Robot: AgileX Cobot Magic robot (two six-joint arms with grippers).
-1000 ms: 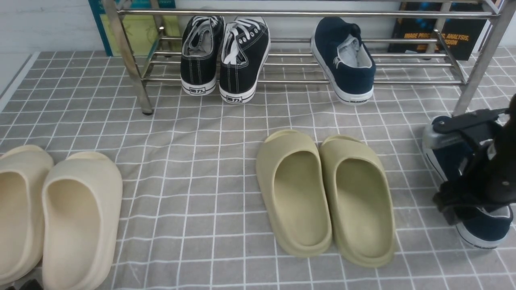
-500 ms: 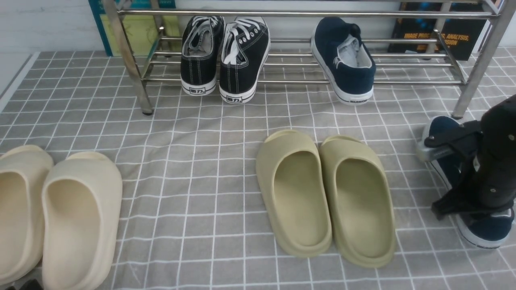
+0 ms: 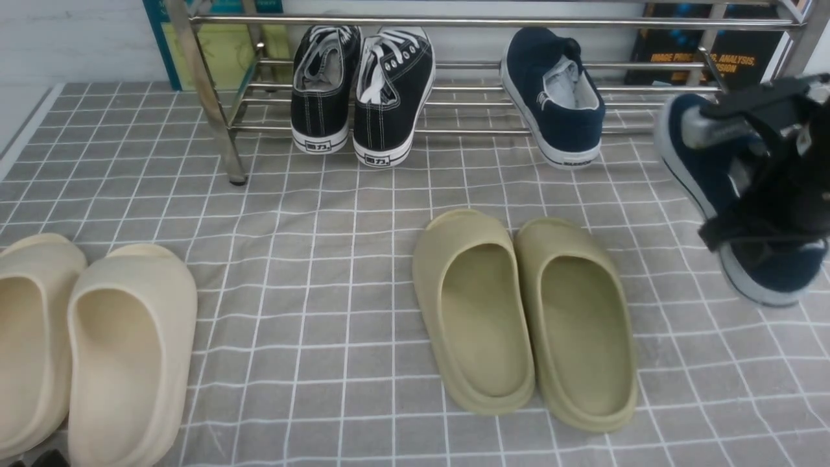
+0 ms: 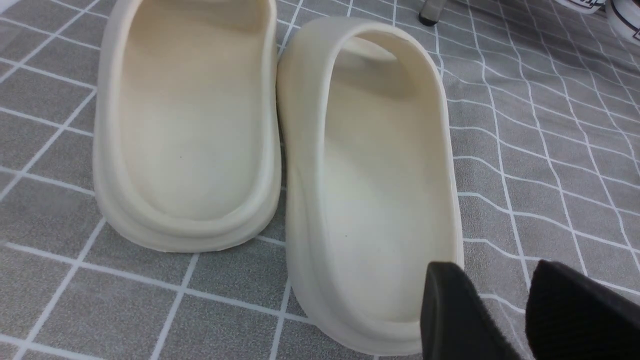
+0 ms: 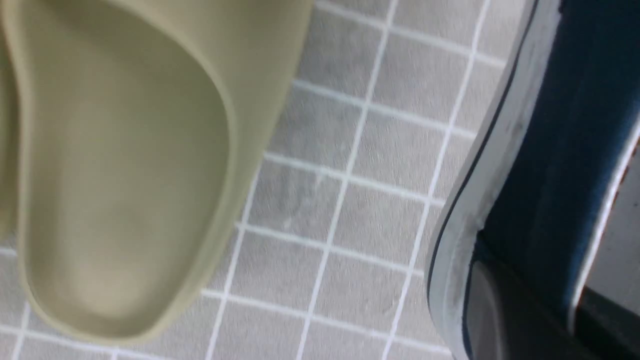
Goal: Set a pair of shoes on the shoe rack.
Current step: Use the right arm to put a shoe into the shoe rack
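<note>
One navy-blue slip-on shoe [image 3: 552, 97] rests on the chrome shoe rack [image 3: 454, 21], right of its middle, heel toward me. My right gripper [image 3: 771, 175] is shut on the other navy shoe [image 3: 697, 162] and holds it tilted in the air at the far right, just in front of the rack's right end. In the right wrist view the gripper [image 5: 550, 310] clamps the navy side wall [image 5: 565, 150], one finger outside by the white sole, one inside. My left gripper [image 4: 510, 310] is open and empty, beside the heel of a cream slide.
Black lace-up sneakers [image 3: 360, 91] sit on the rack's left half. Olive slides [image 3: 519, 318] lie mid-cloth, also in the right wrist view [image 5: 125, 175]. Cream slides [image 3: 97, 350] lie front left, also in the left wrist view [image 4: 370, 175]. The rack's left leg [image 3: 214, 110] stands on the grey checked cloth [image 3: 324, 259].
My right gripper has lifted the navy shoe off the cloth and carried it up and toward the rack. The other shoes and the left arm have not moved.
</note>
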